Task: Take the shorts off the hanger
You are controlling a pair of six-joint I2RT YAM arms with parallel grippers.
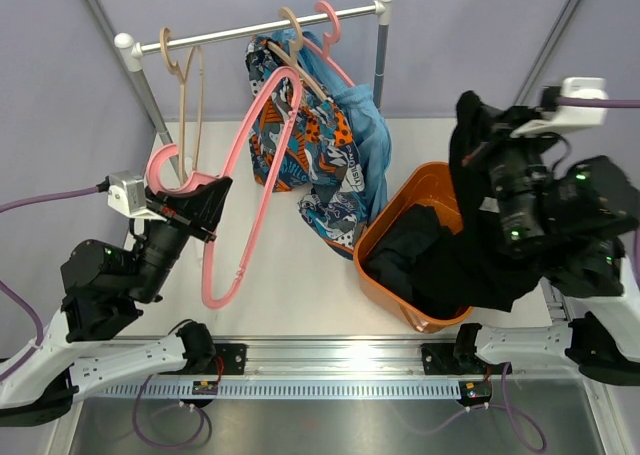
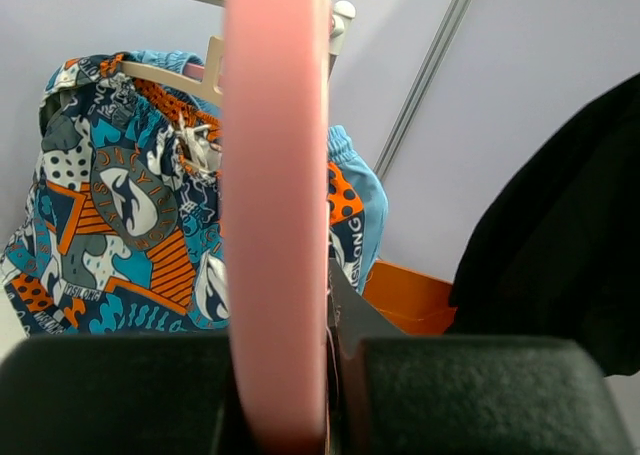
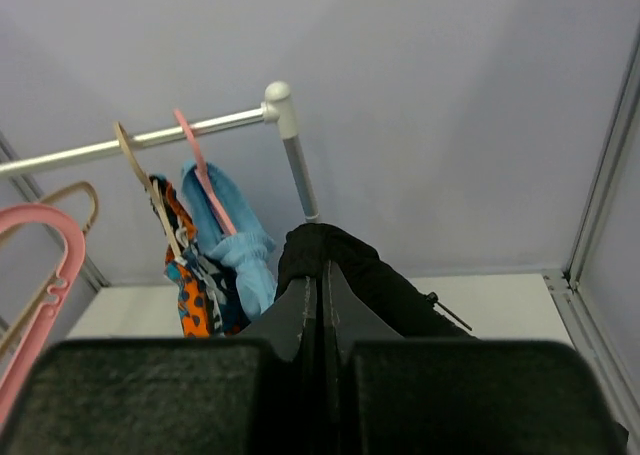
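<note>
My left gripper (image 1: 205, 203) is shut on an empty pink hanger (image 1: 262, 165) and holds it off the rail, in front of the rack; it fills the left wrist view (image 2: 275, 175). My right gripper (image 1: 474, 115) is shut on the black shorts (image 1: 468, 190), which hang down into the orange basket (image 1: 425, 183); the fabric bunches over the fingertips (image 3: 340, 250). The patterned shorts (image 1: 300, 140) hang on a beige hanger, and the light blue shorts (image 1: 366, 125) hang behind them on a second pink hanger (image 1: 327, 20). More dark fabric (image 1: 405, 245) lies in the basket.
The clothes rail (image 1: 250, 30) spans the back on two grey posts. An empty beige hanger (image 1: 187, 75) hangs at its left end. The basket stands at the right front of the white table (image 1: 300, 265). Grey walls close in the cell.
</note>
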